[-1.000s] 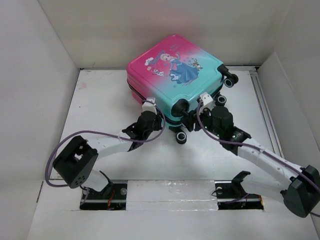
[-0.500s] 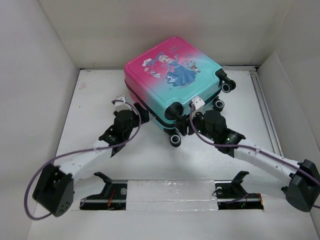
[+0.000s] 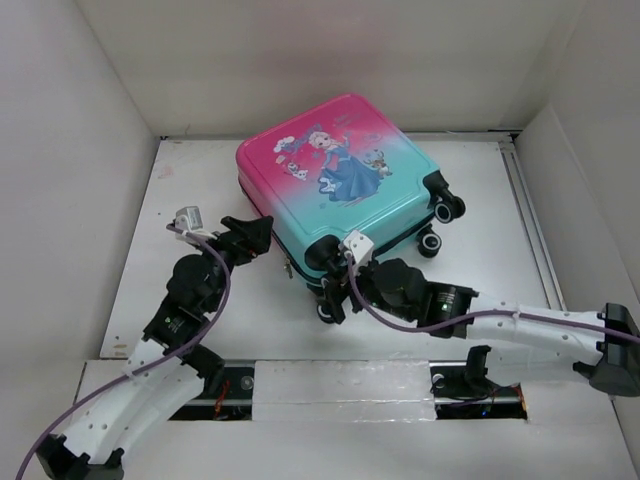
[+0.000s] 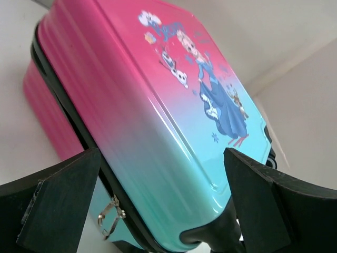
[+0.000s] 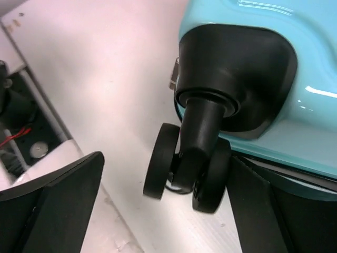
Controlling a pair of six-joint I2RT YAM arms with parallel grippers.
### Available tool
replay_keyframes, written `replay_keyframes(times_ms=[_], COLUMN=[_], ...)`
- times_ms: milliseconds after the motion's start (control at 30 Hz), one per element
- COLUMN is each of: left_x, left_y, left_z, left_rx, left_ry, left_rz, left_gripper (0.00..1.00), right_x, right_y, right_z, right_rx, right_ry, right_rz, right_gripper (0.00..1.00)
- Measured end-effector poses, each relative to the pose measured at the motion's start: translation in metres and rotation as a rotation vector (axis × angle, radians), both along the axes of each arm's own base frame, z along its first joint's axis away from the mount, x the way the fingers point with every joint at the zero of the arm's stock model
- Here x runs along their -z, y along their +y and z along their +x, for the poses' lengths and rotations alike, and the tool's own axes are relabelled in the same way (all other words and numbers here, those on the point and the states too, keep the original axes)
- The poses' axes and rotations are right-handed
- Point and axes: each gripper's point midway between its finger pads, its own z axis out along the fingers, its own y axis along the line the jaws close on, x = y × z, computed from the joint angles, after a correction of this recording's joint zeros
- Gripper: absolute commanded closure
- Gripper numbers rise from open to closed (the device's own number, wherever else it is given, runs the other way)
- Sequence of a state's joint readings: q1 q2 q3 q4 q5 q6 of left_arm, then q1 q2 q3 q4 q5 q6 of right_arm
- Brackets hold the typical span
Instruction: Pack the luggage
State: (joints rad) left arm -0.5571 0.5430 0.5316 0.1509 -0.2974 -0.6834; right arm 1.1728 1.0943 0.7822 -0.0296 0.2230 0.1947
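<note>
One luggage [image 3: 335, 190], closed, lying flat

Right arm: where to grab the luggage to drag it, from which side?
Probably the near-corner caster stem: narrow, round, sticking out of the luggage shell, and between the fingers of the open right gripper. Close in from the near side; the shell looks too broad.
</note>
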Motion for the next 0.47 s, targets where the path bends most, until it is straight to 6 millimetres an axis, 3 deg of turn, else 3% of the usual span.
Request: replay_keyframes(times_ms=[133, 200, 333, 400, 467], left_x=[0.004, 0.003, -0.003, -0.010, -0.015], left_y=[-0.004, -0.005, -0.004, -0.002, -0.001], left_z=[-0.011, -0.018, -0.033, -0.041, -0.049], left_rx=[0.052, 0.076, 0.117, 0.135, 0.152], left_ry=[0.021, 0.021, -0.003, -0.027, -0.047], left_rz=[0.013, 0.012, -0.001, -0.014, -0.024], left_gripper=[0.00, 0.00, 0.00, 0.00, 0.00], right_x=[-0.024, -0.051, -0.121, -0.143, -0.146], right_y=[0.000, -0.012, -0.058, -0.086, -0.100], right_z=[-0.015, -0.019, -0.026, -0.028, -0.027], right_rx=[-0.035, -0.030, 0.028, 0.081, 0.118], right_ry=[-0.017, -0.045, -0.134, -0.161, -0.162], right_rz=[0.012, 0.080, 0.287, 0.384, 0.423], right_gripper=[0.01, 0.01, 0.01, 0.01, 0.01])
